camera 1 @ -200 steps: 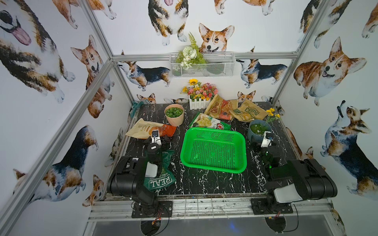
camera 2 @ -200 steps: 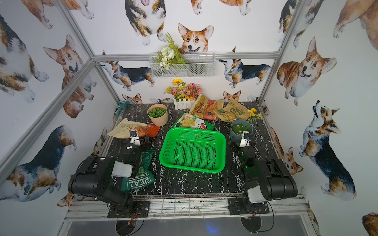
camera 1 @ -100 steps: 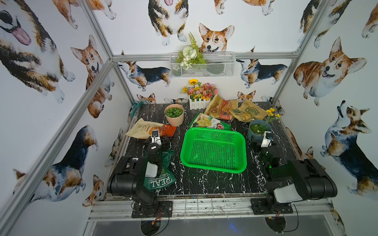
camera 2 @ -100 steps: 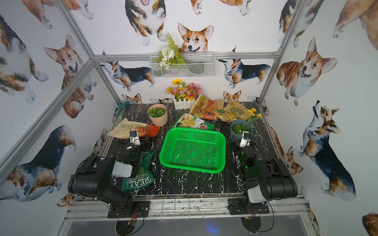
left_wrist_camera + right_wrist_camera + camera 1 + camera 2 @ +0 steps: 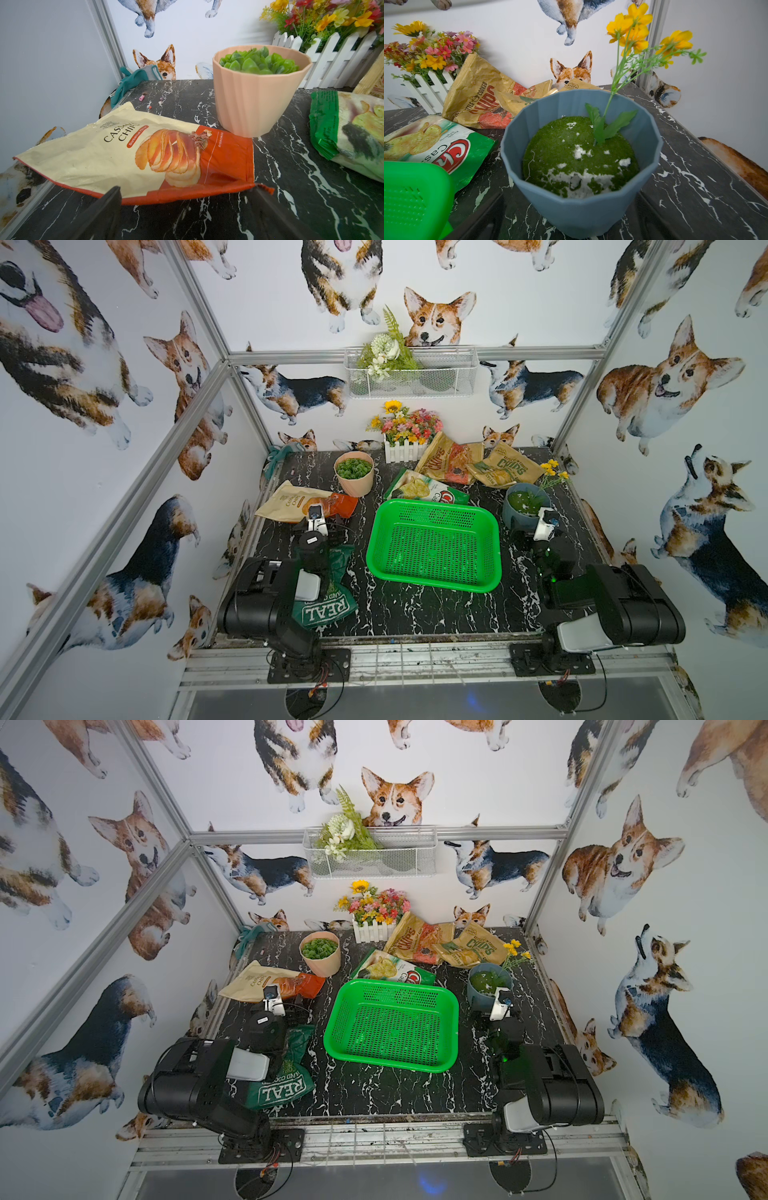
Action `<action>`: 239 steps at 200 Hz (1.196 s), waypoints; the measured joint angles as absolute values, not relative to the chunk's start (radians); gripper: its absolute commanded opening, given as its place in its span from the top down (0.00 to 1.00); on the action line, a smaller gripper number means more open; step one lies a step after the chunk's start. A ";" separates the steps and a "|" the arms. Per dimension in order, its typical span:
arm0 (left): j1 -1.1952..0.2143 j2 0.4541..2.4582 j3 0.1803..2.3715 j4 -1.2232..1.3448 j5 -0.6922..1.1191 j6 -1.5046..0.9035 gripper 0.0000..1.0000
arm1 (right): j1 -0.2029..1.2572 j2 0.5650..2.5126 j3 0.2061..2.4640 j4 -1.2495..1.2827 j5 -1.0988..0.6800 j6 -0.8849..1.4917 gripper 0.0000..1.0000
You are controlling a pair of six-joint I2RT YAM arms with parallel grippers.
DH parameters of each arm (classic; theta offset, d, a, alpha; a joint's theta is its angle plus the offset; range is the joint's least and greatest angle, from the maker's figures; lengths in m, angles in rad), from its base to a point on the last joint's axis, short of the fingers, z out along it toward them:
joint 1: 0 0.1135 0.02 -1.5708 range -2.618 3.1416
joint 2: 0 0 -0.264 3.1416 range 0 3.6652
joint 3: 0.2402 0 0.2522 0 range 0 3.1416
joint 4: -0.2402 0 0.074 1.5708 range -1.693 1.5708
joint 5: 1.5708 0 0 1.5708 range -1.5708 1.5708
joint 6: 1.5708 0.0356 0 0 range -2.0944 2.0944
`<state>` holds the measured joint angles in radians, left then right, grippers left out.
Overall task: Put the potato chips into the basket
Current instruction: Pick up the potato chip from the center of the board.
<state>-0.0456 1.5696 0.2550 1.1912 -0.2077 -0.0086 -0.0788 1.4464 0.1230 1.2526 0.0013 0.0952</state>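
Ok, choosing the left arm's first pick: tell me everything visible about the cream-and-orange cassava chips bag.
The cassava chips bag is a crinkled pouch, cream at one end and orange at the other, printed CASSAVA CHIPS with fanned chip slices. It looks sealed and slightly puffed, lying flat on the left of the black marbled table. Its orange end reaches the peach pot; contact is unclear. The left end effector stands open at its long edge, not gripping it.

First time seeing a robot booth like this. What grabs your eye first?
The bright green basket sits empty in the middle of the black marbled table, the loudest colour there. Corgi wallpaper covers the walls around it. Crinkly packets lie about: a cream-and-orange cassava chips bag to the basket's left and a tan CHIPS bag behind it.
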 measured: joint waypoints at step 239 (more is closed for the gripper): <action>-0.301 1.015 0.382 0.669 -0.517 -0.058 0.04 | 0.270 1.053 0.584 0.435 0.033 0.336 0.19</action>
